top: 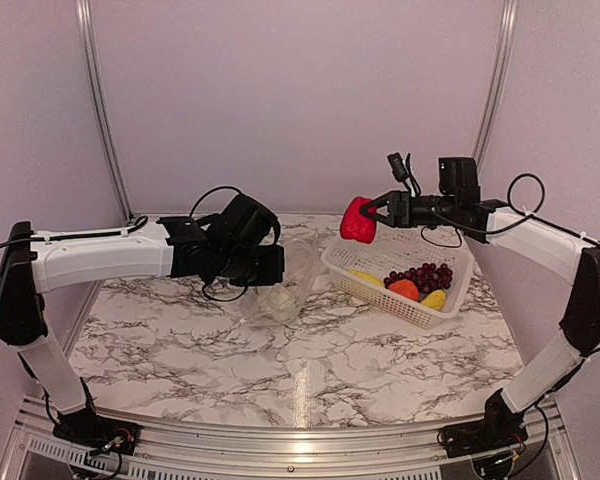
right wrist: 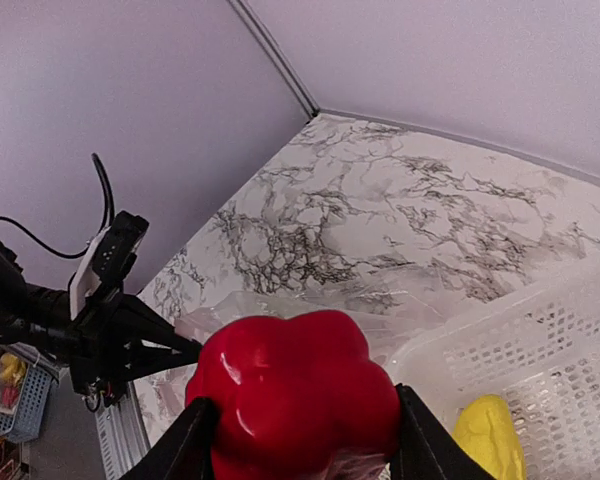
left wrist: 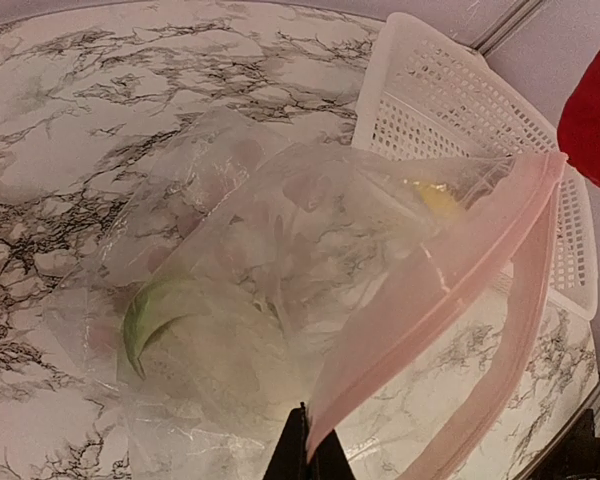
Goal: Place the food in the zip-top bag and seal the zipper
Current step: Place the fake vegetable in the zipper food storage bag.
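The left arm lies stretched low and nearly level over the grey-veined marble bench, with the left fingers clenched on the mouth edge of the clear crinkly zip-top bag, right at the pink-tinted zipper strip. That pinch lifts one lip so the mouth gapes toward the right, which I take to be a ready opening for food brought from that side. Inside the bag, low against the bench, is the white toy cauliflower with green leaves. Above the gap between bag and basket, the glossy red toy pepper hangs in the air, grasped on both flanks by the right fingers. The right arm rises from its base, bends at the elbow and reaches leftward, roughly level, wrist aimed at the bag. I judge the pepper to be mid-carry, not yet over the mouth. Just right of the bag sits the white perforated plastic basket, holding the dark purple grape bunch, an orange piece and yellow pieces, all yet to be bagged. The zipper is unsealed.
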You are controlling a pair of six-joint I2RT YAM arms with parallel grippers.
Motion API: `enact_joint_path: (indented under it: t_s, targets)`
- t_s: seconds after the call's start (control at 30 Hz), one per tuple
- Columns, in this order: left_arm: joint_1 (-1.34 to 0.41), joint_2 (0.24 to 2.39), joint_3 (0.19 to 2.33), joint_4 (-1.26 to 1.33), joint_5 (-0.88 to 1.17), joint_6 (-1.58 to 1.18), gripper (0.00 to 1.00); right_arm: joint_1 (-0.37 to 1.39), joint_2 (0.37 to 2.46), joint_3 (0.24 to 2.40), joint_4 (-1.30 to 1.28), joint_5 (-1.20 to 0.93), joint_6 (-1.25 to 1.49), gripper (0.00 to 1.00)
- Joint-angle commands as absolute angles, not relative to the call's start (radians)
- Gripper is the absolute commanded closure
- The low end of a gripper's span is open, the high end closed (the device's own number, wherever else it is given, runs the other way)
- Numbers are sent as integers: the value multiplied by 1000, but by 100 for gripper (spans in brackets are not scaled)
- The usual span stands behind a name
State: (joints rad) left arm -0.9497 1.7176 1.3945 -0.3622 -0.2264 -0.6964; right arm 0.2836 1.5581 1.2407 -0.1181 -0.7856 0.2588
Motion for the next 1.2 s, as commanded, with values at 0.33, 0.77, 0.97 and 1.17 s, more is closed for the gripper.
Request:
enact_joint_path:
  t_s: [0.33, 0.77, 0.97, 1.17]
  targets:
    - [-931, 1639, 1321, -204, -150, -782, 100, 547, 1523, 1260, -39, -923, 280, 59]
    - [-913, 1596, 1260, -133, -85, -834, 100, 614, 1612, 1240, 43, -839, 225, 60]
    - [-908, 1587, 1240, -125, -83, -840, 100, 620, 1620, 1194, 114, -698, 145, 62]
    - [-899, 1583, 1233, -117, -79, -846, 100, 653, 1614, 1172, 132, -575, -29, 61]
